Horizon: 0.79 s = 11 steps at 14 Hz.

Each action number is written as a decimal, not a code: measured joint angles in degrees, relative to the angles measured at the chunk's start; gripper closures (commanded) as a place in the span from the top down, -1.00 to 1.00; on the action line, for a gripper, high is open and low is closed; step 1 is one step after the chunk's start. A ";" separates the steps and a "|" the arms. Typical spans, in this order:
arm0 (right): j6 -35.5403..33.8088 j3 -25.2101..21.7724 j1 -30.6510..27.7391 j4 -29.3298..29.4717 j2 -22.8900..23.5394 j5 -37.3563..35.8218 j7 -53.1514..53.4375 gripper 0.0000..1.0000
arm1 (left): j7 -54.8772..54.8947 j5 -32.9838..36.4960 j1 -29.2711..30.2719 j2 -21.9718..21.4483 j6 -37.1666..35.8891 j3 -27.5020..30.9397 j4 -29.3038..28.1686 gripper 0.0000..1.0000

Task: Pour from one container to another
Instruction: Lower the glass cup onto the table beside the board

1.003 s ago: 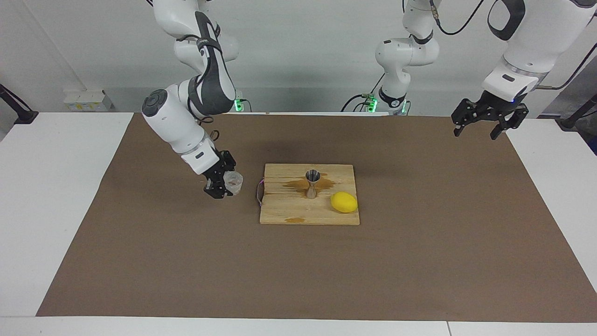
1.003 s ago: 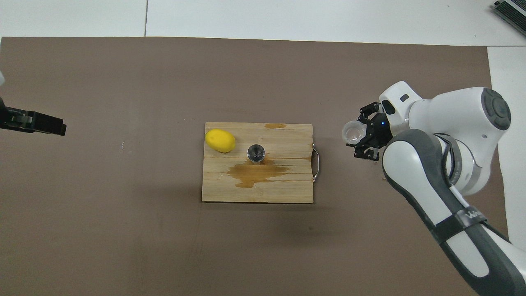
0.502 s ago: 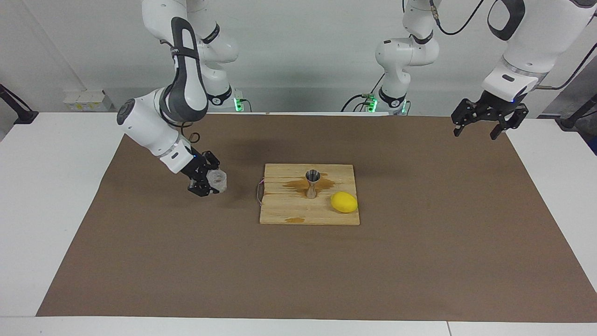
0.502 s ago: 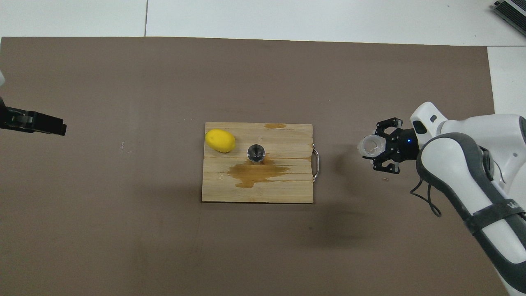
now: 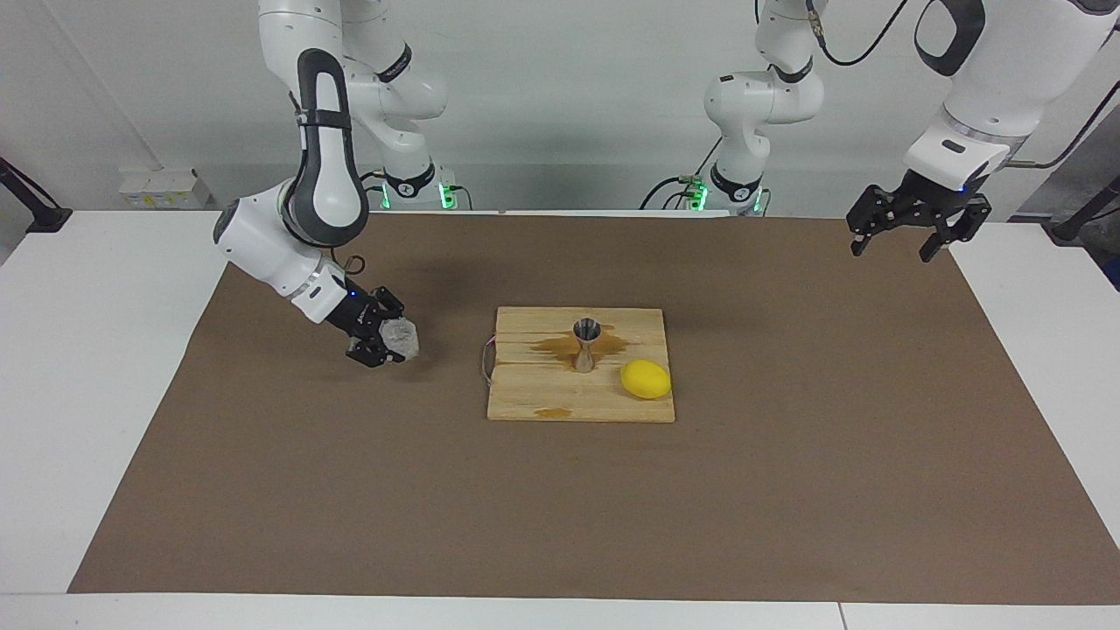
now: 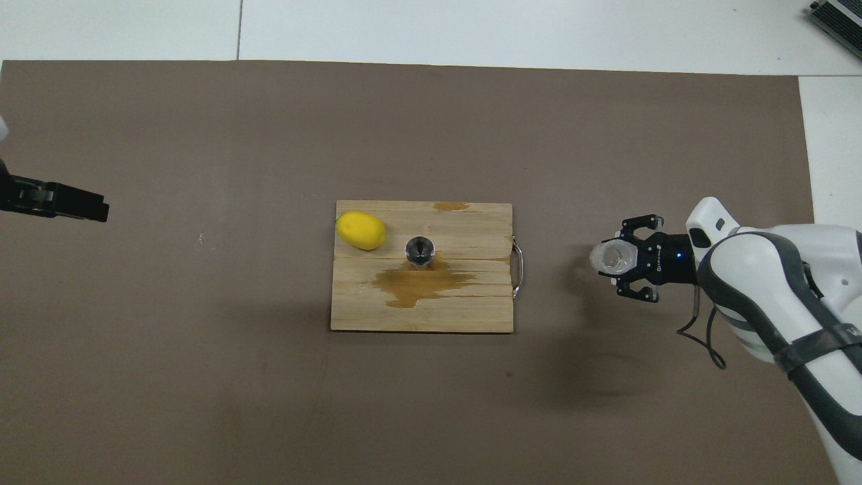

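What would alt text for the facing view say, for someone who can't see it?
The right pincer grips a small bumpy clear glass cup above the brown mat, beside a wooden cutting board holding a shiny steel hourglass jigger, a yellow lemon and a brown spill. The left pincer waits open.

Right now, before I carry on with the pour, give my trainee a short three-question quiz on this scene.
1. True or false: the jigger stands upright on the wooden board.
2. Which gripper holds the glass cup? A) left gripper B) right gripper C) neither
3. Fill in: the yellow thing beside the jigger on the board is a ____.

Key:
1. True; there is a brown wet stain on the board by its foot.
2. B; the cup is over the brown mat, toward the right arm's end. The left gripper waits open and empty.
3. lemon.
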 measured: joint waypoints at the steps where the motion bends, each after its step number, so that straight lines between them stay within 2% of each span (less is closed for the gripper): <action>1: 0.09 -0.01 -0.34 -0.47 0.01 0.85 -1.16 -0.13 | 0.00 0.00 0.00 0.00 0.00 0.00 0.00 1.00; 6: 0.02 0.00 -3.85 -1.89 1.62 3.18 -7.37 -0.13 | 0.00 0.00 0.00 0.00 0.00 0.00 0.00 1.00; 11: -0.07 0.07 -4.28 -2.03 3.37 4.89 -10.08 -0.12 | 0.00 0.00 0.00 0.00 0.00 -0.01 0.00 1.00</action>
